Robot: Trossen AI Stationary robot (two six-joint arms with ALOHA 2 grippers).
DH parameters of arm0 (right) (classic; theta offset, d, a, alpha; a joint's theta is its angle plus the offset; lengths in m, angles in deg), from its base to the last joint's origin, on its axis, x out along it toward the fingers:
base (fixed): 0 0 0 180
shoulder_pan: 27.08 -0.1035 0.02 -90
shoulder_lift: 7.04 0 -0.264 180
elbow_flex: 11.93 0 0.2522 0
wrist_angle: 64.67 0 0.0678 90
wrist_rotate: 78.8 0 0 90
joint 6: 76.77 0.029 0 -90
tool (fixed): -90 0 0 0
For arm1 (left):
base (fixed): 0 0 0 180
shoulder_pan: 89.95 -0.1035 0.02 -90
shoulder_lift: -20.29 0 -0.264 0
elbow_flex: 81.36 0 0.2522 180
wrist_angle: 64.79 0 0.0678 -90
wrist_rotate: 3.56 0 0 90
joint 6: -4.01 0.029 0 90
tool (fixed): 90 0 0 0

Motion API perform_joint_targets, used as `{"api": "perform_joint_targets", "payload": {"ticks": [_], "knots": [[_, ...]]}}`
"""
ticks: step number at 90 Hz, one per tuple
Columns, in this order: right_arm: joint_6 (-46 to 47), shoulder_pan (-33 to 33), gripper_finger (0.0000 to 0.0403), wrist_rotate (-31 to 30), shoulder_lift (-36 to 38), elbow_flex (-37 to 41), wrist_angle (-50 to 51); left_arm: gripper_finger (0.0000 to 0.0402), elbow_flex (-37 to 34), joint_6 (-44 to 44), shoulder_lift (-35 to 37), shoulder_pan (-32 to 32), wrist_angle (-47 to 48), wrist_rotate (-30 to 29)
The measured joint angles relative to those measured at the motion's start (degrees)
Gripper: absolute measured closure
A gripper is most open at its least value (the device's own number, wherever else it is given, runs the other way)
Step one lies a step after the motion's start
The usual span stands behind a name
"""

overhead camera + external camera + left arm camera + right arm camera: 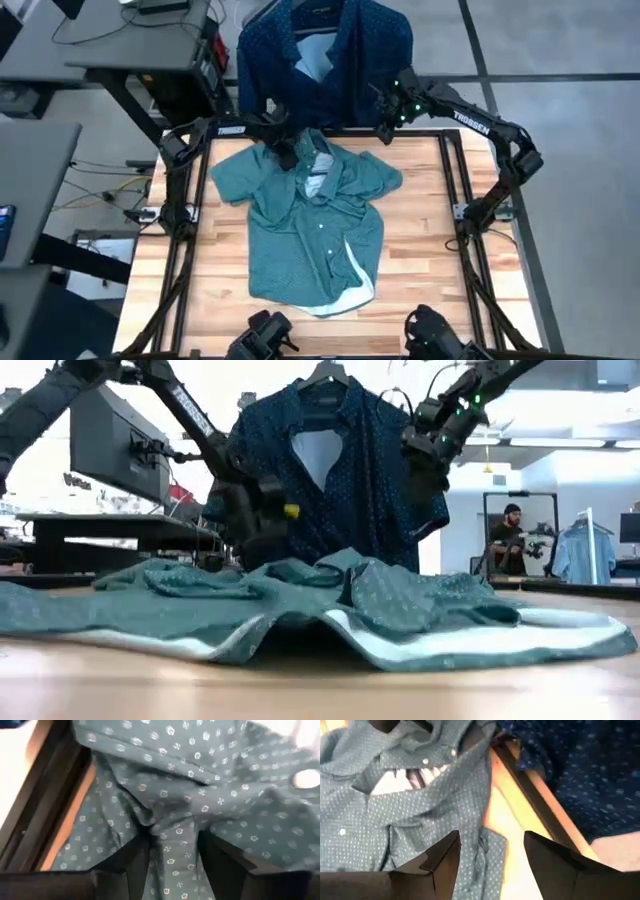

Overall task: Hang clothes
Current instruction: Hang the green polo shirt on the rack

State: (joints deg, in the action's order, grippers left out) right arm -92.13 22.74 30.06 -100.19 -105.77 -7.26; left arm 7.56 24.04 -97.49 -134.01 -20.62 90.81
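1. Left pincer (288,152) sits at the collar end of the teal-green shirt (310,225), low on the cloth. Your left wrist view shows its two fingers (135,865) spread, with a raised fold of teal fabric running between them but not yet squeezed, so read it as released and straddling the cloth.
2. That shirt lies flat on the wooden bench (420,260), collar toward the far edge and hem toward the near edge. It is buttoned part way, with the pale inner collar band showing. Spread out like this, the collar is the easiest part to reach.
3. Right pincer (385,128) hovers above the far edge of the bench, just beside the teal shirt's shoulder. In the right wrist view its fingers (445,860) stand apart with only bench and cloth beyond them; it is released and holds nothing.
4. Behind the bench, the navy shirt with tiny white dots (325,60) already hangs on a hanger (325,372), front open. Its hem drops to the bench's far rail.
5. You are likely at the grasp of the teal shirt's collar. The left pincer looks placed to pinch a ridge of fabric, not a flat layer, which would give a firmer hold.
6. Watch the pinch: two layers may come up together.
7. Jeans are not visible in any view.
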Motion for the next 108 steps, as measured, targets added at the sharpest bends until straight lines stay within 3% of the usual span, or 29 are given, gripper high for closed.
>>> {"api": "perform_joint_targets", "payload": {"ticks": [15,25,38,47,57,78,100,108], "knots": [[1.2,-0.3,0.0198,0.1,0.1,0.8,0.2,0.0260,0.2,3.0,0.4,2.0,0.1,-4.6],[1.8,-0.3,0.0198,0.2,0.1,0.7,-0.3,0.0271,0.2,2.4,0.4,2.1,0.5,-3.9],[1.8,-0.9,0.0198,0.5,0.1,0.7,-0.7,0.0341,0.2,-0.1,0.4,1.2,1.8,-2.2],[1.8,-1.3,0.0198,0.6,0.1,0.7,-0.5,0.0343,0.2,-0.7,0.4,0.6,3.1,-0.3],[2.0,-1.5,0.0198,0.6,0.3,0.7,-0.3,0.0343,-0.1,-1.9,2.4,0.6,4.0,-2.0],[5.9,-1.4,0.0198,1.6,4.0,0.1,-0.2,0.0343,-0.3,-4.0,14.2,2.7,5.0,-7.4],[11.4,-1.4,0.0198,17.6,5.7,-0.3,-3.2,0.0343,-0.2,-4.4,29.8,5.9,4.9,-12.4],[13.2,-2.3,0.0198,20.4,5.7,-0.3,-5.1,0.0343,-0.2,-4.7,34.2,7.0,5.2,-14.5]]}}
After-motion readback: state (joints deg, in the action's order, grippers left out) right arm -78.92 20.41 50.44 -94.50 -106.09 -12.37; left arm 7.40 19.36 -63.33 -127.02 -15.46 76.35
